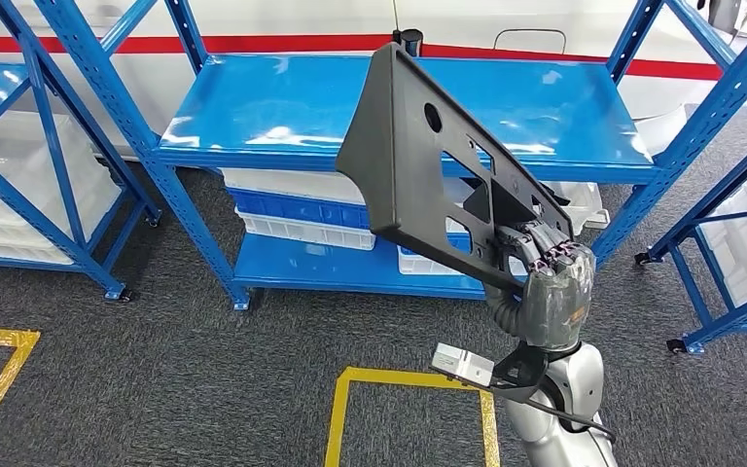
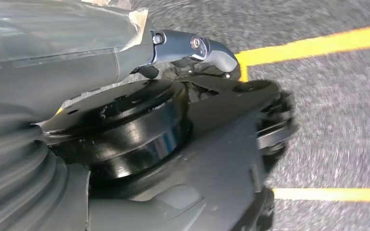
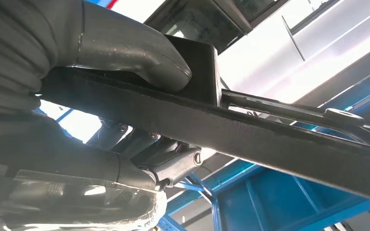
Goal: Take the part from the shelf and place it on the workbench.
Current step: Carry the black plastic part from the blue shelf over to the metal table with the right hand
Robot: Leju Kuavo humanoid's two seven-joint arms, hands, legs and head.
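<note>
I see the right hand (image 1: 556,282) clamped on the lower corner of the black part (image 1: 428,165), thumb on one face, fingers (image 1: 545,243) on the other. Part is held up tilted, rising up and left from the hand, in front of the blue shelf (image 1: 282,107). Left hand (image 2: 192,48) hangs over the floor; I can't tell its state.

Held part (image 1: 428,165) hangs clear before the blue shelf (image 1: 282,107); open carpet (image 1: 204,370) below
</note>
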